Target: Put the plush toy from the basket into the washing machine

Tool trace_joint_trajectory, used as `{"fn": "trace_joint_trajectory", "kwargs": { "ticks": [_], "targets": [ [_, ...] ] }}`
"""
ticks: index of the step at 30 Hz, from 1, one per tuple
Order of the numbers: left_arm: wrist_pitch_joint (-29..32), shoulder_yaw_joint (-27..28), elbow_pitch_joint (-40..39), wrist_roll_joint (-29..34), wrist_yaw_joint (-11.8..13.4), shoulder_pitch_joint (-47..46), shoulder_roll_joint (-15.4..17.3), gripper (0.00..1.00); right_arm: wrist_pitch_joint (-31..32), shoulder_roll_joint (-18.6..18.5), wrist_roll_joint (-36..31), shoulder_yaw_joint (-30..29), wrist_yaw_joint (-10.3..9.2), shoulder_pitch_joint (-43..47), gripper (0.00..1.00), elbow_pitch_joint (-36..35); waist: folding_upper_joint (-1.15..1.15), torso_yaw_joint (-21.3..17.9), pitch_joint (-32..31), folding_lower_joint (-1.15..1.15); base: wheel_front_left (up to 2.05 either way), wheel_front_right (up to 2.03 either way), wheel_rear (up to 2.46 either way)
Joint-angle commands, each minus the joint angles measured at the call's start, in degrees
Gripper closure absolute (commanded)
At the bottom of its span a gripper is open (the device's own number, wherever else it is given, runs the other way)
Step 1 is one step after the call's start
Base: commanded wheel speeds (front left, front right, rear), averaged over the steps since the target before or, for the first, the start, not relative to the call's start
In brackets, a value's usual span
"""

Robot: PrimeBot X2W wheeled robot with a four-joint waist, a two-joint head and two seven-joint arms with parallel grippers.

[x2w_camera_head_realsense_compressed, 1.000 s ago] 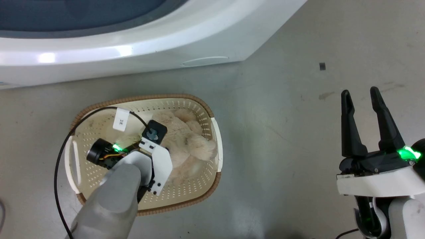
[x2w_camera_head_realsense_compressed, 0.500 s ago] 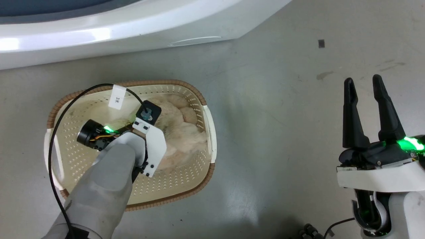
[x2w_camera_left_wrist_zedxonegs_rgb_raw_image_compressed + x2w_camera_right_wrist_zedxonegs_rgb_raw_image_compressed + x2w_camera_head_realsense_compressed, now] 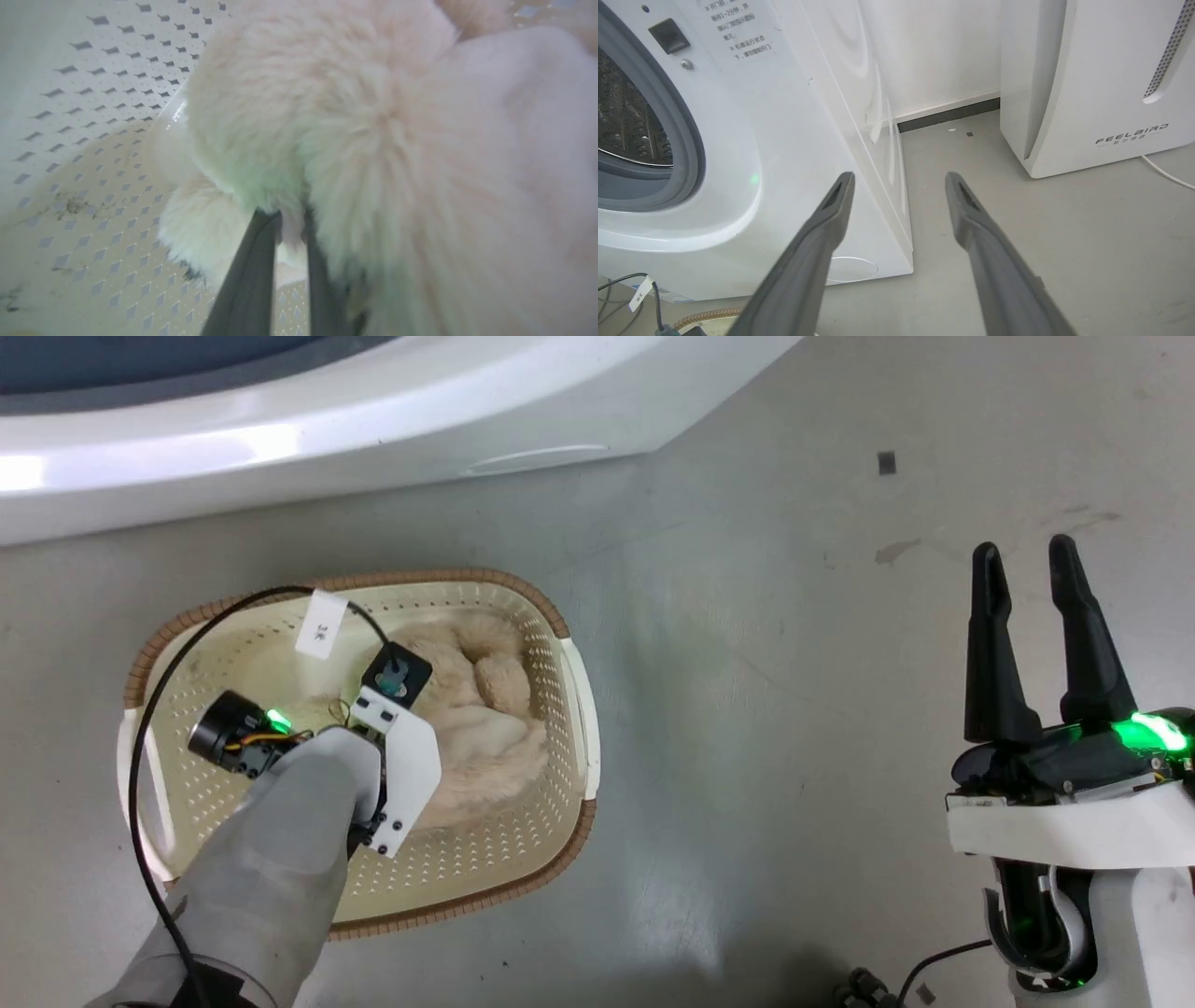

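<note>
1. L gripper (image 3: 290, 219) low in basket (image 3: 448, 576), jaws clenched on tuft of plush toy (image 3: 481, 728) fur, at toy's left side.
2. Toy lying in right half of basket, on floor just near side of washing machine (image 3: 373, 420).
3. R gripper (image 3: 1025, 549) released, empty, well apart at right.
4. Handling est: light, soft, squashy, not fragile; fur-only pinch prob slips. Better to bite deeper on limb or body fold before lift.
</note>
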Motion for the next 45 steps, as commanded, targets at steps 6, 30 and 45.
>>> {"fn": "trace_joint_trajectory", "kwargs": {
  "ticks": [6, 30, 45],
  "targets": [
    [-5.6, -1.27, 3.38, -2.12, -0.69, 1.45, -2.24, 1.0, -0.75, -0.01, -0.19, 0.4, -0.04, 0.75, 0.0, 2.35, 0.0, 1.85, -6.22, 0.0, 0.0, 0.0, 0.0],
    [-24.69, -1.44, 0.05, -7.41, 0.34, 11.77, -7.69, 1.0, -0.75, -0.01, -2.37, -1.58, -0.04, 10.22, 0.0, 7.24, 0.0, 11.14, -28.4, 0.0, 0.0, 0.0, 0.0],
    [-25.16, 3.14, -24.44, -7.61, 5.87, 19.45, -3.31, 1.0, -0.75, -0.01, -2.5, -1.91, -0.04, 14.98, 0.0, 7.79, 0.0, 13.98, -35.16, 0.0, 0.0, 0.0, 0.0]
  ]
}}
